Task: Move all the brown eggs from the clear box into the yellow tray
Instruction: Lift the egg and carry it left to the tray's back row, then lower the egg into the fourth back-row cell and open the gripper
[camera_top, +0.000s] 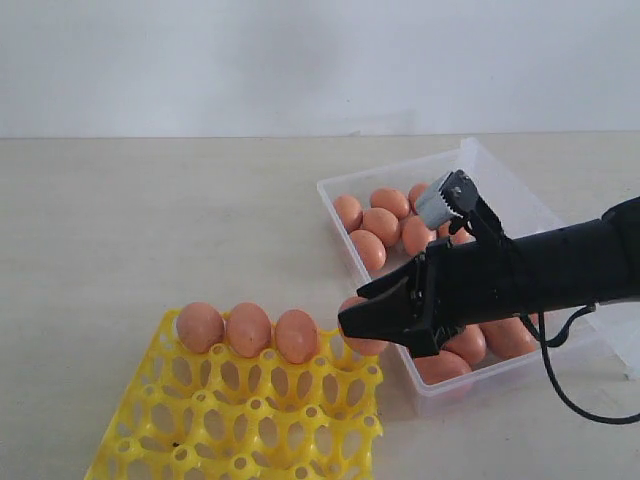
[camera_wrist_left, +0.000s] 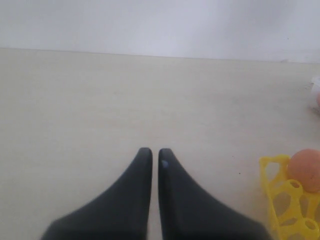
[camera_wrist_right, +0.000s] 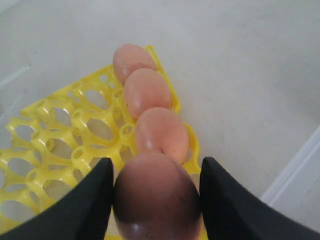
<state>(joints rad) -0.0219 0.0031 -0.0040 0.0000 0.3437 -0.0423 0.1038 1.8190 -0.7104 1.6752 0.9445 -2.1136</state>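
1. Our right gripper (camera_wrist_right: 156, 166) is clamped on one brown egg (camera_wrist_right: 156, 200). A finger presses each flank, so the shell is squeezed evenly and cannot roll out.
2. That held egg hangs at 3 o'clock of the row of three seated eggs (camera_top: 248, 329), over the tray corner nearest the box. We judge it is lined up for the fourth cup in that row.
3. The yellow tray (camera_top: 250, 420) has only its far row occupied. Every nearer cell is open, so an approach from the box side crosses no seated egg.
4. The clear box (camera_top: 480, 160) lies at 2 o'clock of the tray and holds the other brown eggs (camera_top: 385, 225).
5. Our left gripper (camera_wrist_left: 154, 155) is closed on nothing. It is parked high over the bare table (camera_wrist_left: 100, 100) near a tray corner, out of the way.
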